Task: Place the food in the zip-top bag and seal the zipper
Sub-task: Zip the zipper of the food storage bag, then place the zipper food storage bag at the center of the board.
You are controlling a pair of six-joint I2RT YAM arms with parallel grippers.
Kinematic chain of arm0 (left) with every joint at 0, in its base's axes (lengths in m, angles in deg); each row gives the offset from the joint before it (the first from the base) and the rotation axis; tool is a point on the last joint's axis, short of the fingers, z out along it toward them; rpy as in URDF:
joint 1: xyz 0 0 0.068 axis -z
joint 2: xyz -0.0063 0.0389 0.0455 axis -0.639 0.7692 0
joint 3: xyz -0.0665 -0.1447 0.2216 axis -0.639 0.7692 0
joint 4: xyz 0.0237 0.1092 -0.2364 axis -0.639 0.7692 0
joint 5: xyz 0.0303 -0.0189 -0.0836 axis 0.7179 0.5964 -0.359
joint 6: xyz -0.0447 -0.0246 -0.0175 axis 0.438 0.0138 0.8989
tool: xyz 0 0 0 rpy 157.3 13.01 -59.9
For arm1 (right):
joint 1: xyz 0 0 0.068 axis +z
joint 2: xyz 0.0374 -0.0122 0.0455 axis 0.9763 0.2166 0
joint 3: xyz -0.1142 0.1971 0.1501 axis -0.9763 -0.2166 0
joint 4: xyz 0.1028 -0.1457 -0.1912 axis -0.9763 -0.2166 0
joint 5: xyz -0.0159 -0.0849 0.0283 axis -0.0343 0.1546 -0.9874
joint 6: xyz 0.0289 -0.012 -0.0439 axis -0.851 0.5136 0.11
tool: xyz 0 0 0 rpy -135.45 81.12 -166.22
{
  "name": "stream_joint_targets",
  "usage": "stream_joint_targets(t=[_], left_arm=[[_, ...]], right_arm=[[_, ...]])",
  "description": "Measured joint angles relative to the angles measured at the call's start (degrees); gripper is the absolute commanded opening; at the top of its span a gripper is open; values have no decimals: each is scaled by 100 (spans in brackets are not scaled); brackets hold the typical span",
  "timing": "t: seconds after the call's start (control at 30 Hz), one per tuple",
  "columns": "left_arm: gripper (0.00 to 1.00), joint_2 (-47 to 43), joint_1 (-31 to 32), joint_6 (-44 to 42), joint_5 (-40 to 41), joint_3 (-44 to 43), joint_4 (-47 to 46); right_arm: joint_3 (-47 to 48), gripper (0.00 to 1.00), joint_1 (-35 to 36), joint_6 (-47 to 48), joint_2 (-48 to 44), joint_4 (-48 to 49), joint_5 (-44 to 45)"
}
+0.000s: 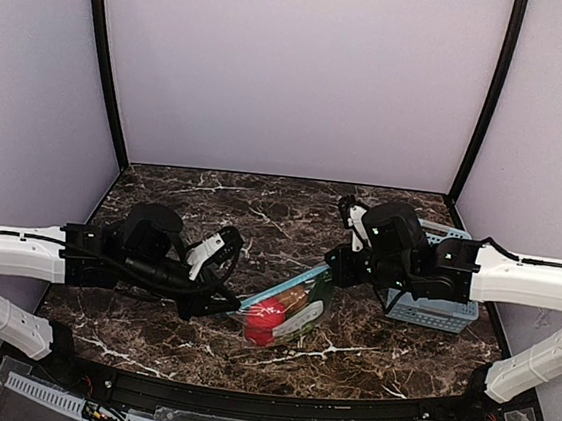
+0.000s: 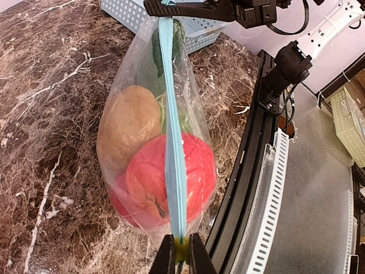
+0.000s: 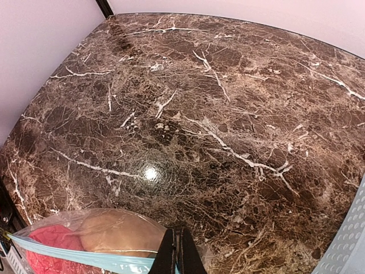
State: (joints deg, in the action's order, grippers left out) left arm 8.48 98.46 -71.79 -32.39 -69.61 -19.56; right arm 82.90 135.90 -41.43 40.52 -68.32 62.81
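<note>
Top view: zip-top bag [image 1: 280, 311] strung low over the marble table [image 1: 261, 208] between the two arms, slanting from the left gripper [image 1: 227, 305] at the near end up to the right gripper [image 1: 333, 268] at the far end. Light-blue basket [image 1: 431, 312] just beside the right arm. Contents legible there only as red and tan patches; contact between bag underside and table not determinable. Left wrist view: contents resolved, all inside the bag, namely a round red fruit [image 2: 194, 171] foremost, a second red one [image 2: 122, 205] partly behind it, a brown-orange oval [image 2: 130, 123] alongside, and a green leafy vegetable [image 2: 157, 54] towards the far end. Zipper [image 2: 171, 114] drawn taut in a straight line end to end. Left fingers [image 2: 166, 257] narrow, pinching the near end of the strip. Right wrist view: right fingers [image 3: 169, 254] pressed together on the strip's other end, no gap visible. Seal along the full length: cannot tell.
</note>
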Motion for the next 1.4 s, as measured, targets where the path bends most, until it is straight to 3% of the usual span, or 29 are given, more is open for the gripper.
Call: stream_joint_targets(t=[0.73, 1.03, 1.4], left_arm=[[1, -142, -2, 33, -140, 33, 129], [1, 275, -24, 671, -525, 33, -208], [1, 992, -883, 1211, -981, 111, -876]], right_arm=[[0, 0, -22, 2, -157, -111, -361], [120, 0, -70, -155, -363, -704, -496], [708, 0, -308, -284, 590, -962, -20]])
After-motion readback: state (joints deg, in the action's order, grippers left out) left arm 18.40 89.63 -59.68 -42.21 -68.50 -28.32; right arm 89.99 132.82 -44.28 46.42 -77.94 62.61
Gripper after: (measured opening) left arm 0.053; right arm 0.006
